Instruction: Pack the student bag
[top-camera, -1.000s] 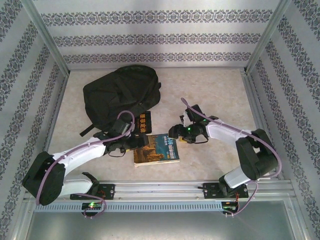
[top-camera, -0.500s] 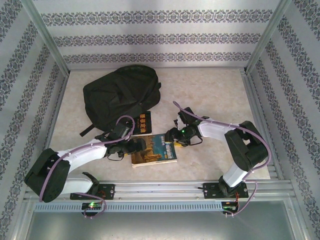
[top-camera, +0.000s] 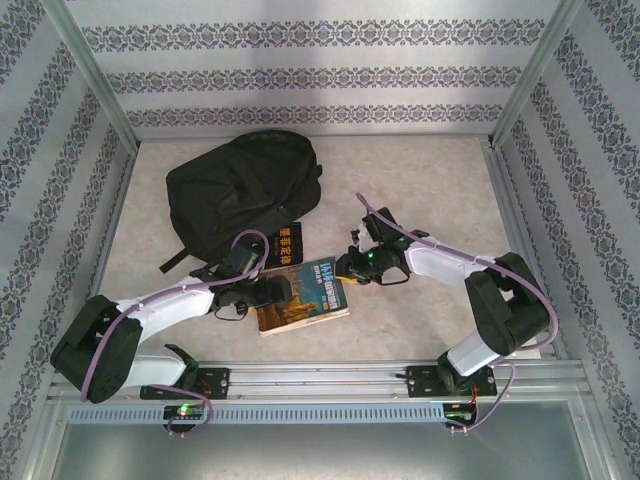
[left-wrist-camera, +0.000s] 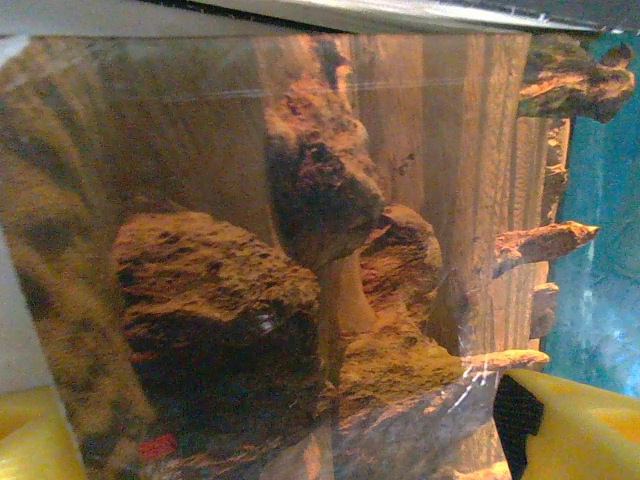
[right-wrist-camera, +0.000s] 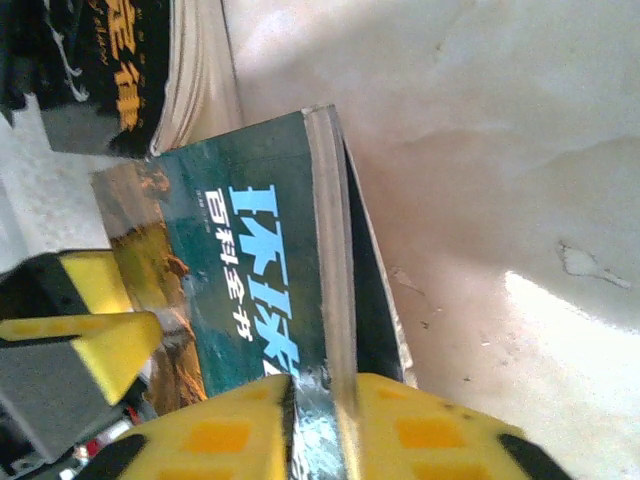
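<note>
The student bag (top-camera: 240, 188), a large black backpack, lies at the back left of the table. In front of it is a teal and orange book (top-camera: 303, 293), with its right edge raised off the table. My right gripper (top-camera: 347, 268) is shut on that edge; in the right wrist view the yellow fingers (right-wrist-camera: 225, 435) pinch the book (right-wrist-camera: 250, 260) partway along that edge. My left gripper (top-camera: 266, 290) is at the book's left edge, open. Its yellow fingers (left-wrist-camera: 575, 430) stand wide apart, with the rocky cover (left-wrist-camera: 300, 250) right in front of them.
A black book with yellow characters (top-camera: 290, 245) lies between the bag and the teal book, also seen as the black book (right-wrist-camera: 115, 60) in the right wrist view. Patterned walls and metal rails (top-camera: 520, 230) enclose the beige table (top-camera: 430, 180).
My right gripper closed on the teal book's right edge and lifted it, so the book now tilts and has slid slightly left. The left gripper stayed at the book's left edge.
</note>
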